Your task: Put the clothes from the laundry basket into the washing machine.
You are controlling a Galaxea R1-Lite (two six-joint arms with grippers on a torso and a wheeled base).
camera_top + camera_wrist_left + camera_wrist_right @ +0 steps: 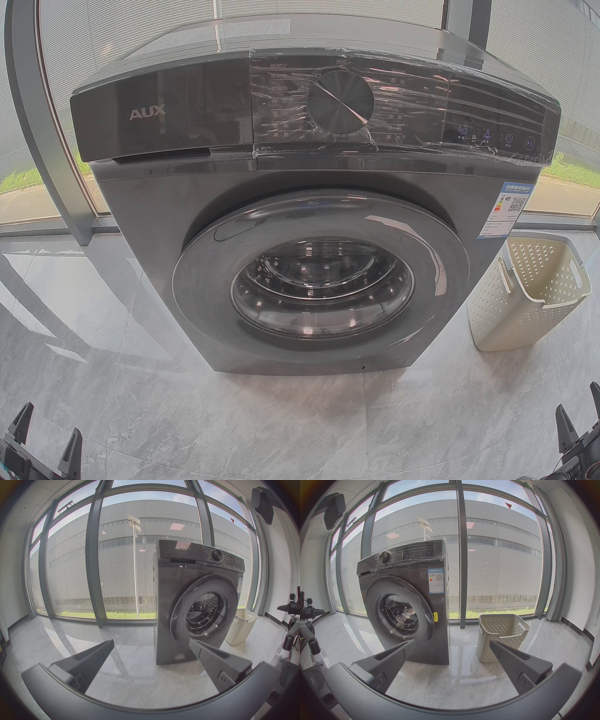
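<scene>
Straight ahead on the pale tiled floor: washing machine (319, 250), round glass door shut, tall windows (125, 25) behind. Just beside it on the right, a little apart: laundry basket (531, 294), upright on the floor. Low at the left: left gripper (151, 642), claw spread wide. Low at the right: right gripper (452, 642), likewise spread. Both well short of the machine.
</scene>
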